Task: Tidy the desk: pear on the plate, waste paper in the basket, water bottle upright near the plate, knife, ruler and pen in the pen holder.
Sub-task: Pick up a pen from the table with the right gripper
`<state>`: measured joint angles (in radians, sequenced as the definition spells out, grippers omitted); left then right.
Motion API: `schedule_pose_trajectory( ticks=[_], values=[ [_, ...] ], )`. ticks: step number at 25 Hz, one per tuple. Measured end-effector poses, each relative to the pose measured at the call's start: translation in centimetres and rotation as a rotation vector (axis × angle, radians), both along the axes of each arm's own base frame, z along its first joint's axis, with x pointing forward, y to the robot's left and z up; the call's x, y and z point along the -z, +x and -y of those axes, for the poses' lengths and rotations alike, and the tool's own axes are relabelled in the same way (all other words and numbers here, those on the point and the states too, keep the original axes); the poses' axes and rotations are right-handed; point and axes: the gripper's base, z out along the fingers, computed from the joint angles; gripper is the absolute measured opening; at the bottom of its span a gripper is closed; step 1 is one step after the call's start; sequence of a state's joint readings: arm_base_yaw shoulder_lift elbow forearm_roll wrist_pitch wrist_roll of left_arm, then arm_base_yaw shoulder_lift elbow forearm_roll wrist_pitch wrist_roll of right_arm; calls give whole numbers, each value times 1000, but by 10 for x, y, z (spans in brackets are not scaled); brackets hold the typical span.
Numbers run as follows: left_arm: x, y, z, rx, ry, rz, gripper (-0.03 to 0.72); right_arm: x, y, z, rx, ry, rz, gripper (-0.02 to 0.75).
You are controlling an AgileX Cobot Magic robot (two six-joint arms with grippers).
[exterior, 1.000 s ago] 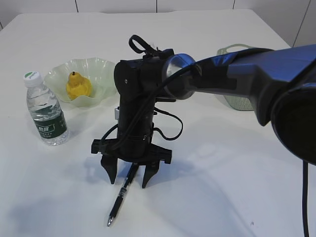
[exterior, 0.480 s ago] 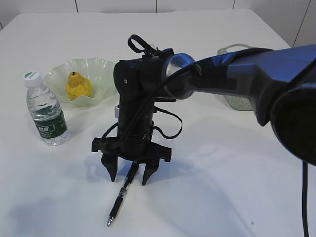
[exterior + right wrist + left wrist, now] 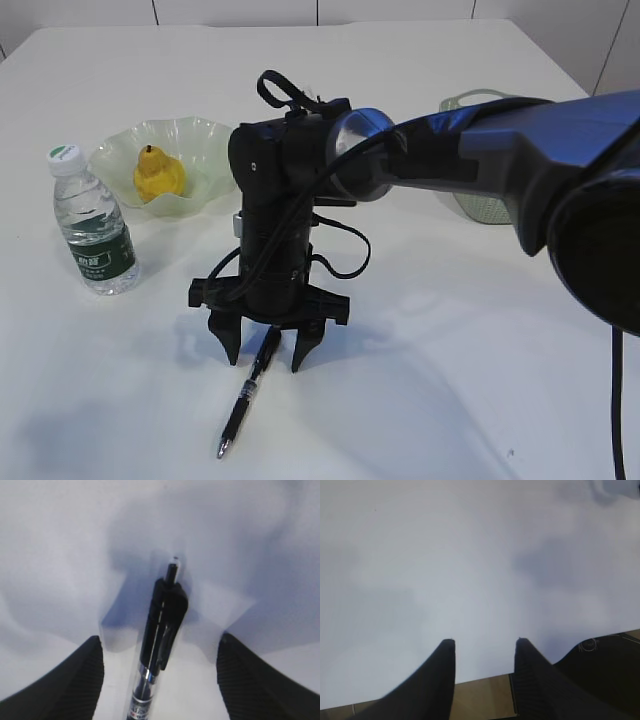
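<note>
Exterior view: the pen [image 3: 243, 397] is slim and black with a clear section and a silvery tip. It lies flat on the white desk [image 3: 470, 400], low and left of centre in the frame. Its long axis runs diagonally, tip toward the lower left, clip end toward the upper right. The right gripper [image 3: 266, 352] stands over that clip end, pointing straight down, jaws spread wide with a finger on either side and neither touching the barrel. At the upper left the pear [image 3: 158, 175] sits in the plate [image 3: 205, 140], with the water bottle [image 3: 92, 224] upright just below it.

Left wrist view: the left gripper [image 3: 484, 652], partly open and holding nothing, fills the bottom edge above bare white surface.

Right wrist view: the pen [image 3: 159, 639] runs up the middle of the frame, clip and push-button uppermost, centred between the two wide-apart fingers [image 3: 90, 666].
</note>
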<state>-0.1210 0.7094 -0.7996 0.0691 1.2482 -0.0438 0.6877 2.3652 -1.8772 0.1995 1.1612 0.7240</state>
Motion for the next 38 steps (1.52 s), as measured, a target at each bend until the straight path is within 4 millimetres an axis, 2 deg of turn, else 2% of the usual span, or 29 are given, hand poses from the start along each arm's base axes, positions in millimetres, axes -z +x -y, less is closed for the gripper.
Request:
schedule_pose_trajectory(
  ticks=[38],
  values=[
    [0,0,0,0,0,0,274,4,2,8,-41,-96,18,552]
  ],
)
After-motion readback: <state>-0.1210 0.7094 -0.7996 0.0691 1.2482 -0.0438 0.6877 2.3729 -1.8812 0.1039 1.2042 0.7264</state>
